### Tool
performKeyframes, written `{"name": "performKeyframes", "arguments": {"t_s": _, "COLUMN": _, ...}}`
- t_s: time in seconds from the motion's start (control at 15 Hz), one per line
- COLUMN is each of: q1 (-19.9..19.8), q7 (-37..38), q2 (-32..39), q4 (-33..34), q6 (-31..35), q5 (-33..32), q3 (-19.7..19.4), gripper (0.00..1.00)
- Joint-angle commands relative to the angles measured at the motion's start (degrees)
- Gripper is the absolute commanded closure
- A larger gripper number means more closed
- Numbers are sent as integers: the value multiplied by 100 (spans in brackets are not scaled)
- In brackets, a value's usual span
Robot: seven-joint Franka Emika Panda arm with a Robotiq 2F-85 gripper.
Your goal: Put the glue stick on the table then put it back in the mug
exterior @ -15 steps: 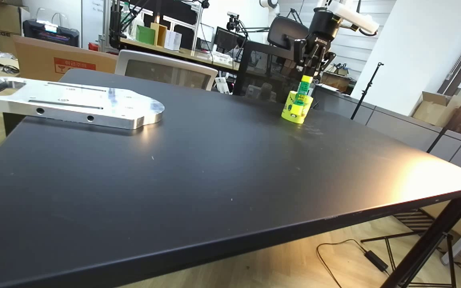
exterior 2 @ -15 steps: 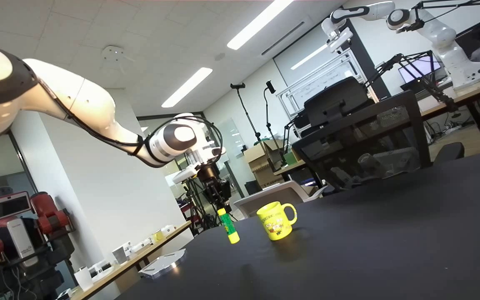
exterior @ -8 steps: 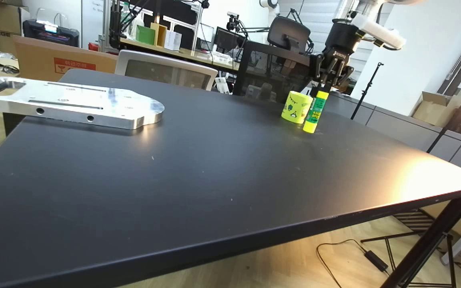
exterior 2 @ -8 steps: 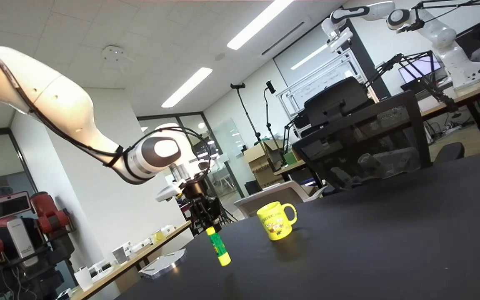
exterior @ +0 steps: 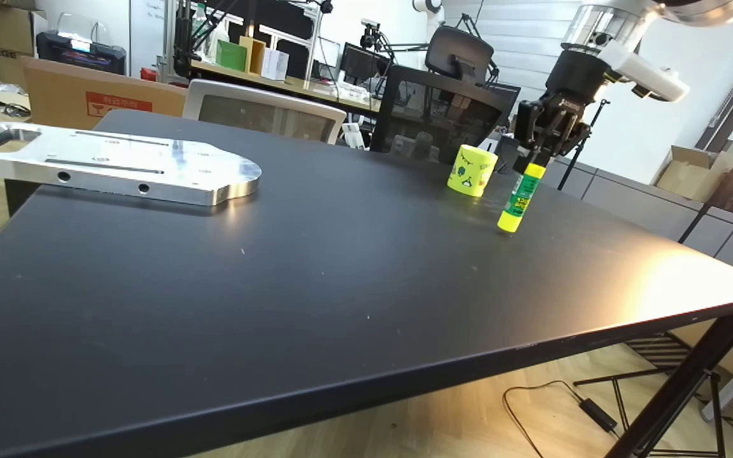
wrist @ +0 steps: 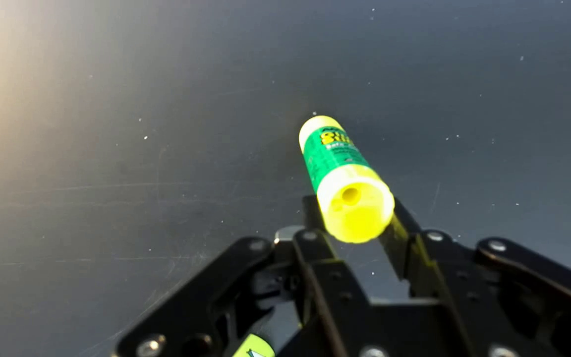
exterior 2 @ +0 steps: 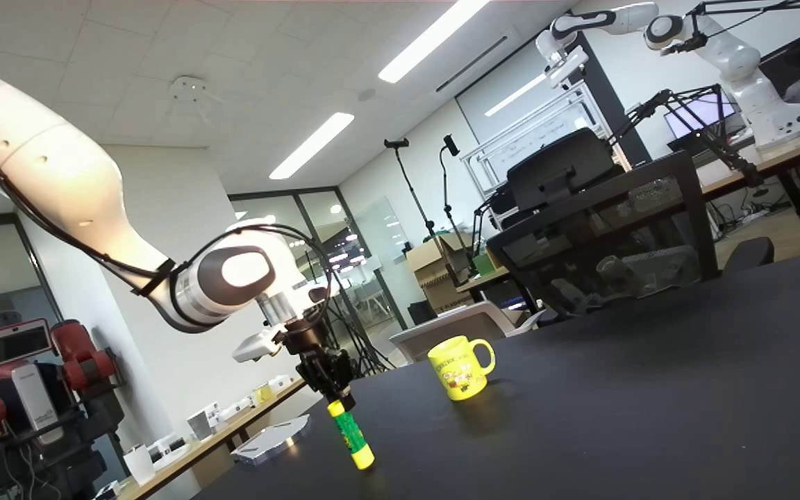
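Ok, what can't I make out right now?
Mug interior: hidden by its wall in both exterior views; cut off by the wrist view's bottom edge.
Glue stick touching table or not: hidden behind the stick in the wrist view; too small in both exterior views.
Metal plate markings: too small in both exterior views.

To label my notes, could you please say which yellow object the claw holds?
The slim, green-labelled glue stick; the wider, handled mug stands apart.

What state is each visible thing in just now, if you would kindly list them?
Glue stick: tilted, outside the mug; whether it touches the table is unclear.
Gripper: shut around the glue stick's upper end.
Mug: standing upright; contents hidden.
Metal plate: lying flat, cut-out end past the table's edge.
Ceiling lights: on.
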Motion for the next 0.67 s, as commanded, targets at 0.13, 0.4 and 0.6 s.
{"name": "performKeyframes", "arguments": {"t_s": 0.13, "q1": -120, "q7": -149, "q2": -402, "q4": -484, "q6": 191, "q5": 199, "q3": 114, "gripper": 92}}
{"name": "performKeyframes", "arguments": {"t_s": 0.4, "q1": -135, "q7": -156, "q2": -360, "q4": -471, "q6": 127, "q5": 217, "q3": 119, "gripper": 92}}
{"name": "performKeyframes", "arguments": {"t_s": 0.6, "q1": -139, "q7": -155, "q2": -353, "q4": -472, "q6": 117, "q5": 218, "q3": 116, "gripper": 92}}
